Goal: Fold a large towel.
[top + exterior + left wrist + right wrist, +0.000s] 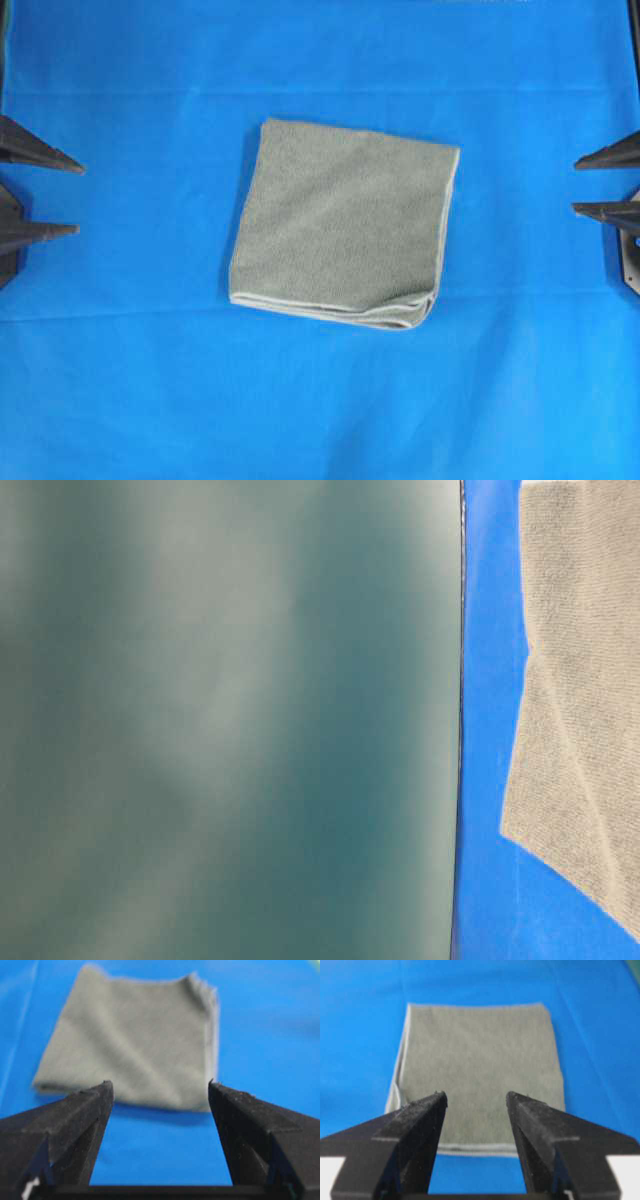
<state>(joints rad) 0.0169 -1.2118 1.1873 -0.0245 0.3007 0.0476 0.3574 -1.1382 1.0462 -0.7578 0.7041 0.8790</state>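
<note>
At the centre of the counter (120,400), on its bright blue cloth (520,60), I log one towel (345,222): grey-green, fuzzy, lying flat and folded into a rough square. Stacked layers show along its 6 o'clock edge, bunching at the 5 o'clock corner, and a thin pale stitched edge runs down the 3 o'clock side.

Left pincer (78,198): at 9 o'clock of the overhead view, well apart from the towel, fingers spread wide, nothing between them. My left wrist view looks past both black fingers (80,1110) to the towel beyond.

Right pincer (578,185): at 3 o'clock, likewise well apart from the towel, jaws spread wide and holding nothing.

Table-level view: mostly a blurred dark green surface (230,720); towel and blue cloth show only in a strip at its 3 o'clock side.
</note>
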